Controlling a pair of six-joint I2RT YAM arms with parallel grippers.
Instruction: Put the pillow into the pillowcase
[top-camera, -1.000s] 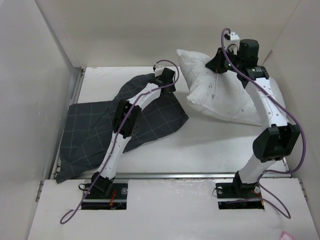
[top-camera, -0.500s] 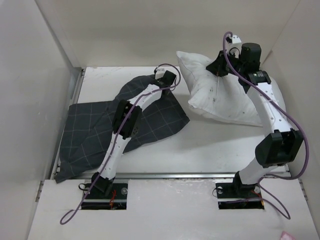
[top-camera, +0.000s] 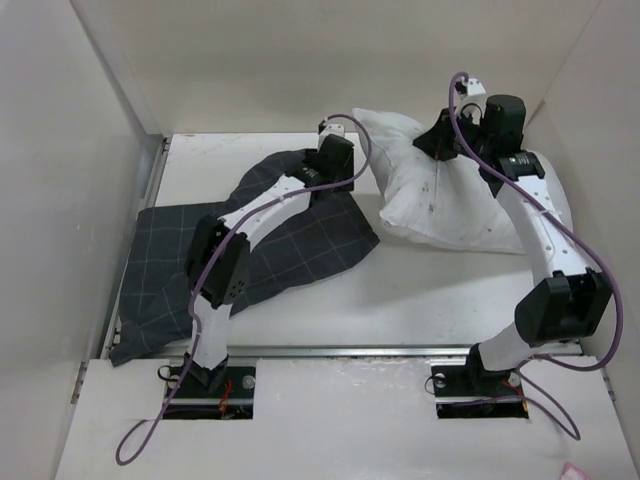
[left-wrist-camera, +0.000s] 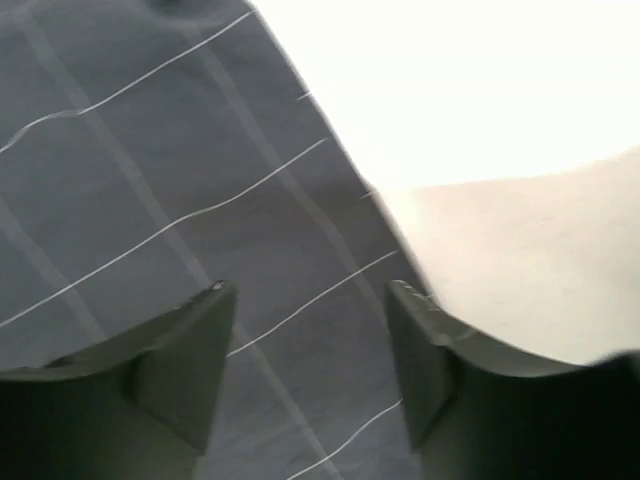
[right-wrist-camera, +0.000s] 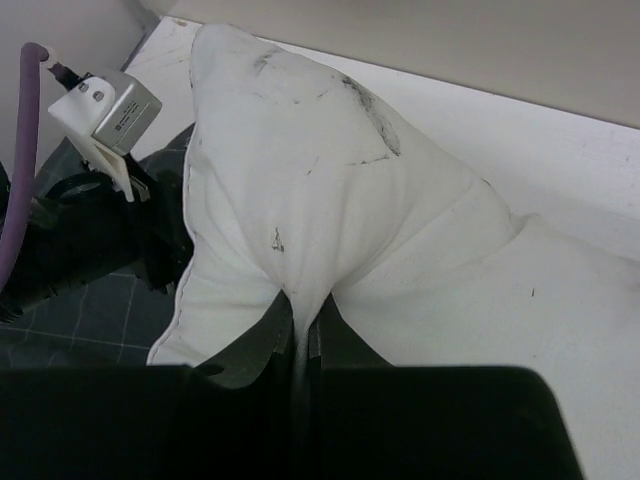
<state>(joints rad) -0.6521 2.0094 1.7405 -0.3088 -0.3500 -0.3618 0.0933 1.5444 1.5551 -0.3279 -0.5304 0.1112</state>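
Soft white rectangular pillow (top-camera: 440, 205), upper right of the top view: judged light and limp, a pinch of its cover clamped in the right gripper (right-wrist-camera: 298, 335). Dark grey grid-checked fabric pillowcase (top-camera: 170, 260), centre-left: floppy, best taken at its hem. The left gripper (left-wrist-camera: 305, 305) stands part-open over its edge, empty. Bare white table (top-camera: 420, 295) lies between them.

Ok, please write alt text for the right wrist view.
The right claw pinches a fold of the white pillow, which bulges up before it. At the picture's left edge are the left arm and the dark checked pillowcase.

Matt cloth pillowcase (top-camera: 320, 235) & pillow (top-camera: 450, 205)
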